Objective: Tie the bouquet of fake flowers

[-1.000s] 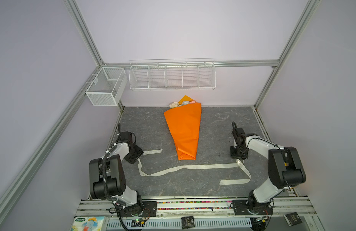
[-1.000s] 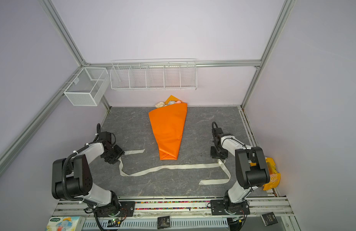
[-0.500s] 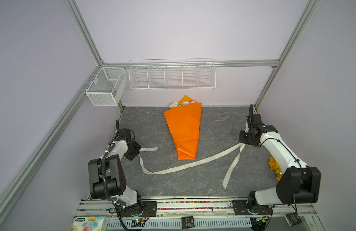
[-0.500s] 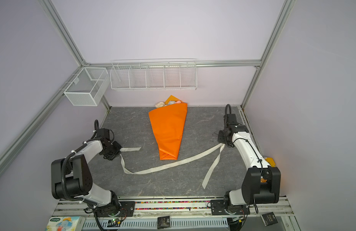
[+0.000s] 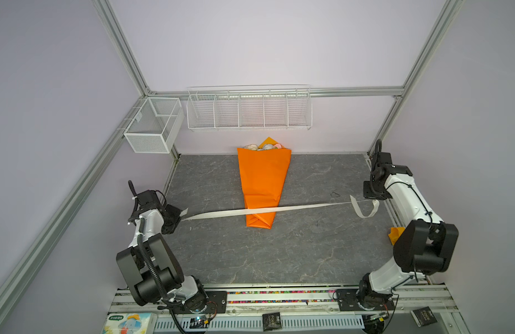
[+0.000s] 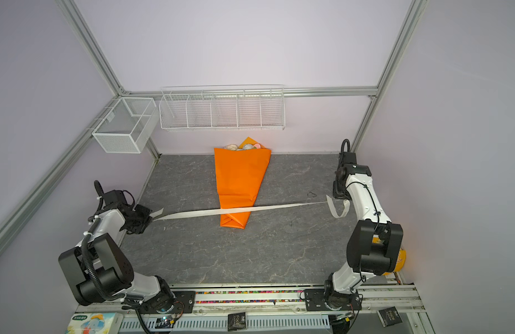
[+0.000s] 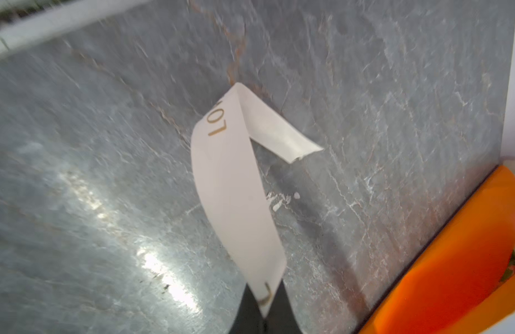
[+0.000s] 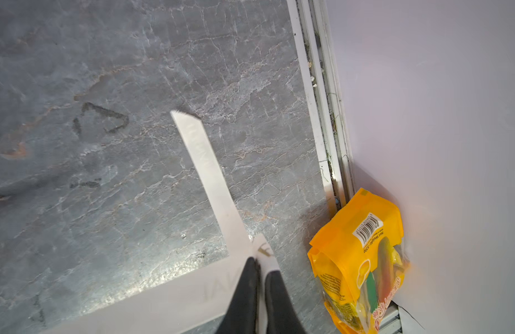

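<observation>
The bouquet of fake flowers (image 5: 262, 146) lies in an orange wrapping cone (image 5: 263, 182) at the back of the grey table, with only the pink and cream heads (image 6: 241, 146) showing. A cream lettered ribbon (image 5: 293, 208) runs taut across the cone's narrow end. My left gripper (image 5: 179, 215) is shut on the ribbon's left end (image 7: 233, 179), the fingertips (image 7: 250, 306) pinching it. At the table's right edge my right gripper (image 5: 373, 199) is shut on the ribbon (image 8: 210, 179), and a short tail hangs past it. The stems are hidden inside the wrap.
Two white wire baskets (image 5: 249, 108) (image 5: 153, 124) hang on the back wall and left frame. A yellow snack bag (image 8: 360, 254) leans against the right wall beside the right arm. The rail (image 8: 322, 115) borders the table on the right.
The ribbon lay slack on the table in front of the cone. Both grippers have closed on its ends and drawn apart, and it now stretches taut over the cone's narrow end.
</observation>
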